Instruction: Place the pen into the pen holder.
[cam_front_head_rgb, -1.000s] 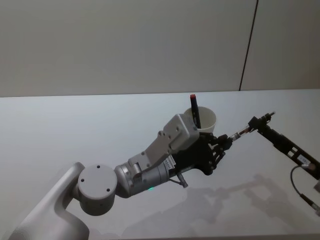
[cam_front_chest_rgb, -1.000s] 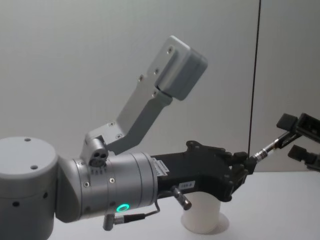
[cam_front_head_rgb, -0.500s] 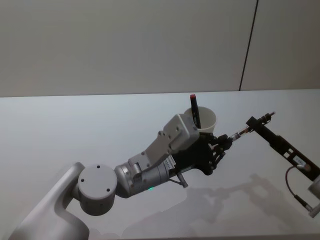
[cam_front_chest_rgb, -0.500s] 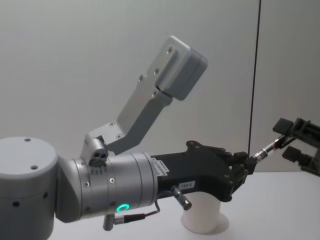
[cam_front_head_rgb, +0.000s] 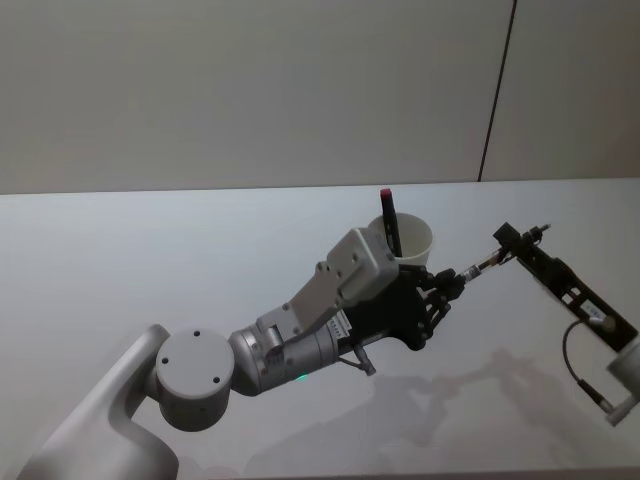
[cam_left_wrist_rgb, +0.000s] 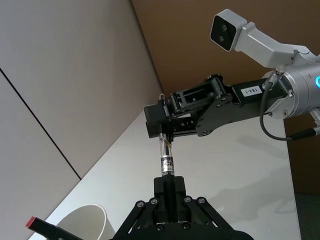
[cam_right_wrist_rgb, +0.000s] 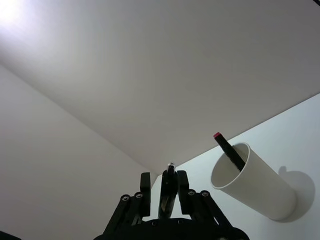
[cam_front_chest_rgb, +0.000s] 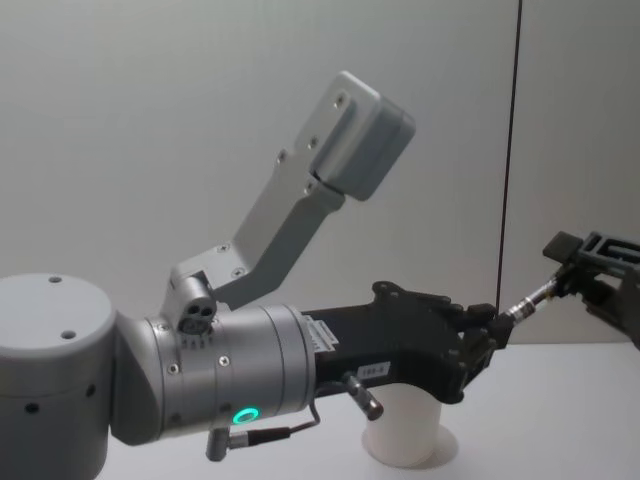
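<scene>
Pale grey walls stand behind a plain white table (cam_front_head_rgb: 150, 260). On it, near the middle, a white paper cup (cam_front_head_rgb: 410, 240) stands upright with a dark red-capped pen (cam_front_head_rgb: 390, 222) already leaning inside.

A second pen (cam_front_head_rgb: 478, 266), slim with a clear barrel, hangs in the air just right of the cup, above the table. Only the left gripper holds it so far. The left gripper (cam_front_head_rgb: 440, 285) pinches its lower end between closed fingers, close beside the cup. The right gripper (cam_front_head_rgb: 518, 243) reaches in from the right, its fingers closing around the upper end.

Risks, as I judge them: once both ends are clamped, any sideways pull by either arm could bend or snap the pen. If one lets go too soon or with a weak grip on the other side, the pen could drop onto the table. The left gripper sits so near the cup that swinging it could tip the light cup over.
</scene>
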